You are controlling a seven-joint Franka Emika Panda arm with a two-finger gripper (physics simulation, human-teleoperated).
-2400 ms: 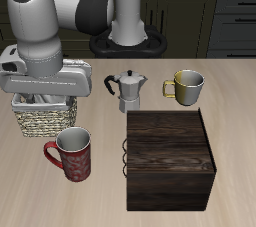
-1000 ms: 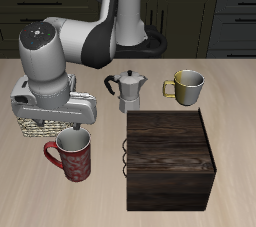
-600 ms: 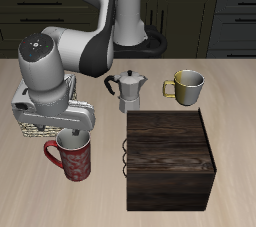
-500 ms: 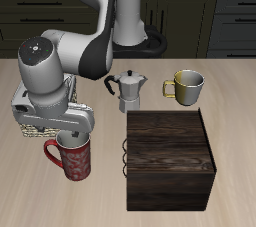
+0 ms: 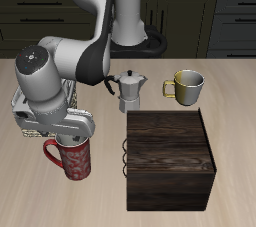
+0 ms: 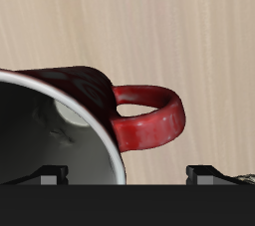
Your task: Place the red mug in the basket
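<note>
The red mug [image 5: 76, 162] stands upright near the table's front edge, its loop handle [image 5: 49, 153] pointing away from the wooden box. My gripper [image 5: 72, 141] is open and right over the mug's rim. In the wrist view the grey inside of the mug [image 6: 45, 130] and the red handle [image 6: 149, 120] take up the lower left and middle. The fingertips [image 6: 204, 173] straddle the mug wall on the handle side, one inside and one outside. The basket [image 5: 24, 129] sits just behind the mug and is mostly hidden by the gripper body. A bit of wicker shows in the wrist view [image 6: 245, 178].
A dark wooden box [image 5: 168, 157] stands beside the mug, a little apart. A silver moka pot [image 5: 125, 91] and a shiny yellow-gold mug [image 5: 187, 86] stand farther back.
My gripper has come forward from above the basket and lowered onto the red mug's rim. The mug and the other objects have not moved.
</note>
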